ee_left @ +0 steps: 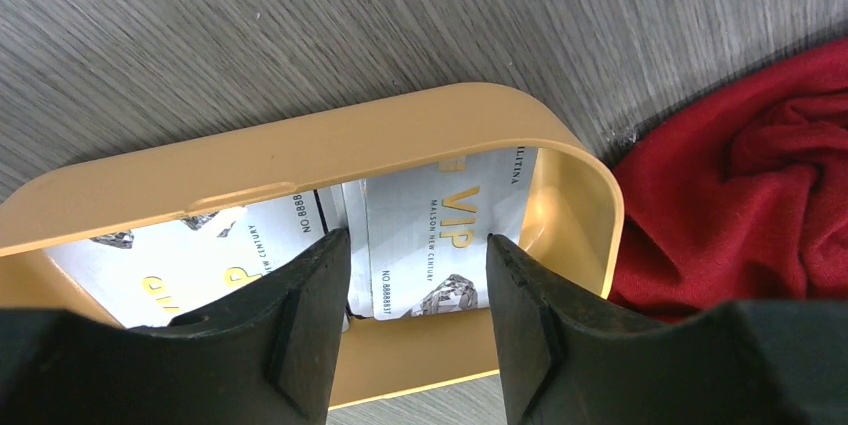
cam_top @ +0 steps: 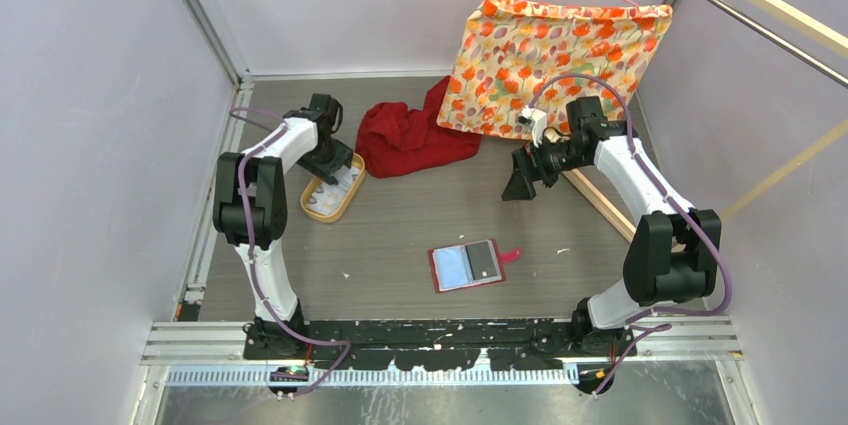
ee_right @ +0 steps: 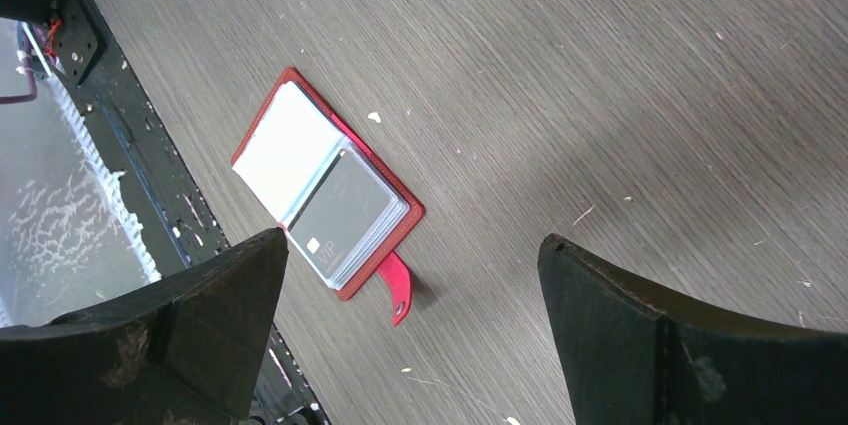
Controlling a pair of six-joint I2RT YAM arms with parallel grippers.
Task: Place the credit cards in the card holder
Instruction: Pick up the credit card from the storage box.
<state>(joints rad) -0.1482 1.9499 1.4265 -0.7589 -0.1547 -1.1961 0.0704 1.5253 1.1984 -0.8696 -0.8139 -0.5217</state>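
Note:
The red card holder (cam_top: 467, 265) lies open on the table near the front middle, with a pale pocket on its left half and a dark card on its right; it also shows in the right wrist view (ee_right: 330, 197). Whitish VIP credit cards (ee_left: 440, 235) lie in the tan oval tray (cam_top: 333, 193) at the left. My left gripper (ee_left: 418, 250) is open, its jaws lowered into the tray and straddling one whitish card (cam_top: 340, 183). My right gripper (ee_right: 410, 250) is open and empty, held above the table at the right (cam_top: 522, 183).
A crumpled red cloth (cam_top: 408, 137) lies at the back middle, just right of the tray (ee_left: 300, 150). A flowered cloth (cam_top: 548, 50) hangs on a hanger at the back right. A wooden rail (cam_top: 598, 200) runs along the right.

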